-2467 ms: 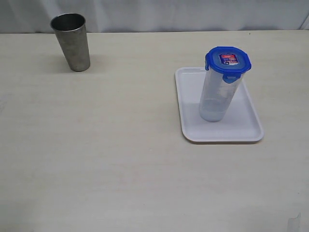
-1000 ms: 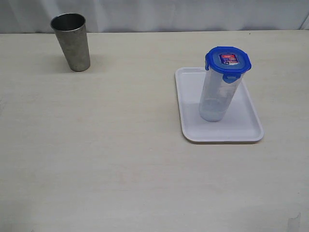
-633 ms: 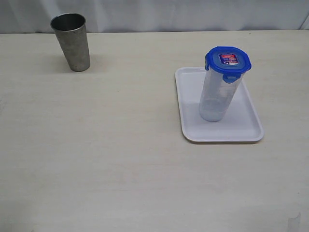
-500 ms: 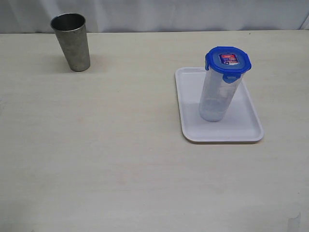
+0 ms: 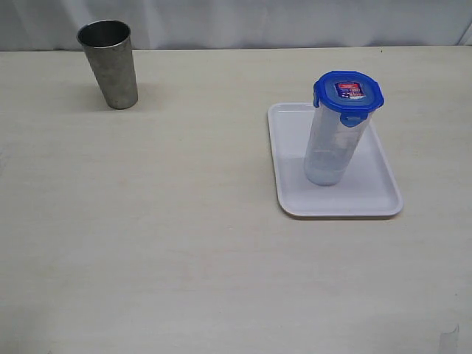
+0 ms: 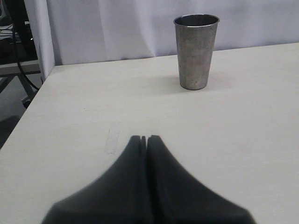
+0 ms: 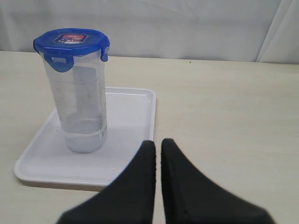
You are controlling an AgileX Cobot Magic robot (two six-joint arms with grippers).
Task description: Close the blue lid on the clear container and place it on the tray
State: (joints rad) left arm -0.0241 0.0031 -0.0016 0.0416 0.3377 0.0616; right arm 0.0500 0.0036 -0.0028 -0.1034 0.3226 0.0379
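The clear container [image 5: 330,151] stands upright on the white tray [image 5: 376,195], with the blue lid [image 5: 348,94] seated on its top. The right wrist view shows the same container [image 7: 79,107], lid [image 7: 71,41] and tray [image 7: 131,107]. My right gripper [image 7: 158,143] is shut and empty, hanging apart from the container, off the tray's corner. My left gripper [image 6: 145,138] is shut with nothing in it, over bare table short of the steel cup. Neither gripper shows in the exterior view.
A grey steel cup [image 5: 109,63] stands upright at the far left of the table, also the cup [image 6: 195,50] in the left wrist view. A white curtain [image 5: 236,22] runs behind the table. The table's edge [image 6: 28,112] drops off beside my left gripper.
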